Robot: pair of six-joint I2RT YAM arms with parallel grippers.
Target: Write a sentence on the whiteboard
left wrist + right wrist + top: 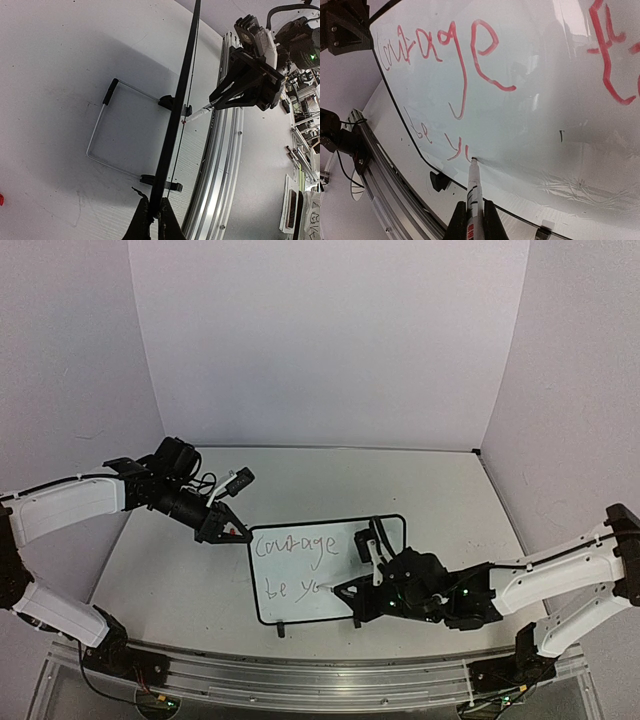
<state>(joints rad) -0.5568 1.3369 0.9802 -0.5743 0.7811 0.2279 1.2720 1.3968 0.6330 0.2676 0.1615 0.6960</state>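
While I watch the overhead feed, the whiteboard (pixel 300 612) lies near the middle of the desk (pixel 170 580), between the two arms, with its two black clips on the long edge nearest the bases. The left tool (pixel 228 530) sits at the board's far left corner. On the left wrist feed I see the board edge-on (pixel 187 55) as a thin black line, and the left tool (pixel 152 221) is pressed together on that edge, pinching the whiteboard. On that same feed a wire loop (pixel 100 131) runs out from the clips over the desk; I cannot tell whether it props the board up.

The right tool (pixel 348 592) reaches in from the right, low over the board's near half. On its wrist feed the right tool (pixel 475 220) is closed on a marker (pixel 474 192), which stands out straight ahead between the fingers (pixel 457 222). The marker tip touches the board surface just right of the last stroke.

The sentence (pixel 295 548) stands in two lines and looks red on the right wrist feed (pixel 440 55). I read "Courage" and "to" on the upper line. Below it are "be" and a "y" with one more letter beside it. An aluminium rail (pixel 320 680) runs along the near edge of the desk.
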